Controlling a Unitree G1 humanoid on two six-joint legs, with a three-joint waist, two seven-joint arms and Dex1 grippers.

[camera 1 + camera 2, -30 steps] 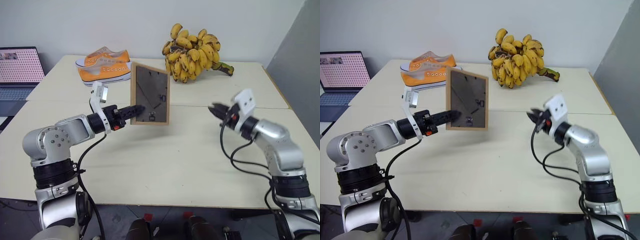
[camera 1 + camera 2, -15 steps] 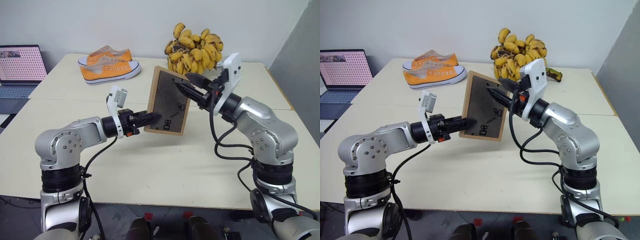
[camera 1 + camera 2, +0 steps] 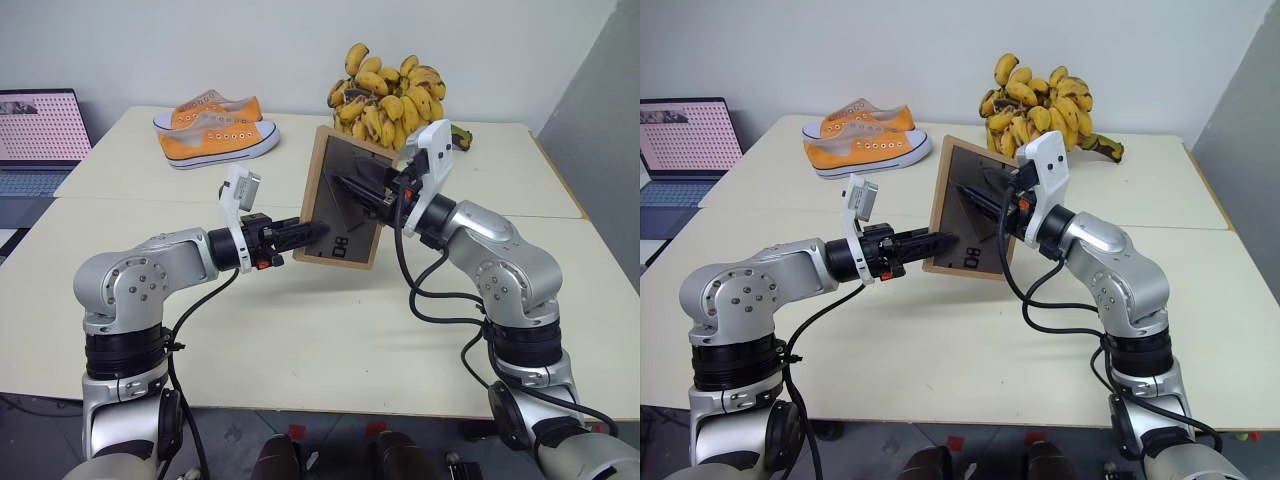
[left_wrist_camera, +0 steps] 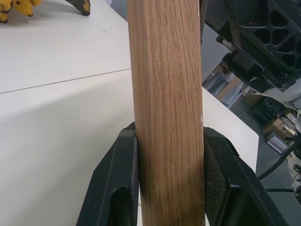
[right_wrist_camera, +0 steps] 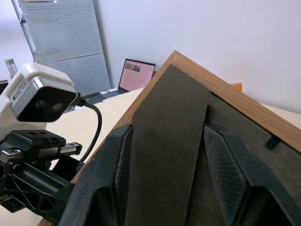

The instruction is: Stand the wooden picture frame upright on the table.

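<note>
The wooden picture frame (image 3: 345,198) sits in the upper middle of the left eye view, held up off the table (image 3: 300,320) and tilted, its top leaning toward the right of the picture. Its dark grey back with black marks faces the camera. The left gripper (image 3: 312,232) comes in from the left of the picture and is clamped on the frame's lower left edge; in the left wrist view its two black fingers (image 4: 117,183) press against either side of the light wood rail, so it has a firm pinch on the frame. The right gripper (image 3: 345,186) reaches in from the right of the picture onto the grey back. In the right wrist view its fingers (image 5: 113,169) stand apart on either side of the dark prop stand (image 5: 164,155), close to it, but I cannot tell whether they grip it or only straddle it.

At the upper left of the table lies a pair of orange sneakers (image 3: 215,130), and at the upper middle, behind the frame, a bunch of bananas (image 3: 390,95). A laptop (image 3: 40,140) shows at the far left edge
</note>
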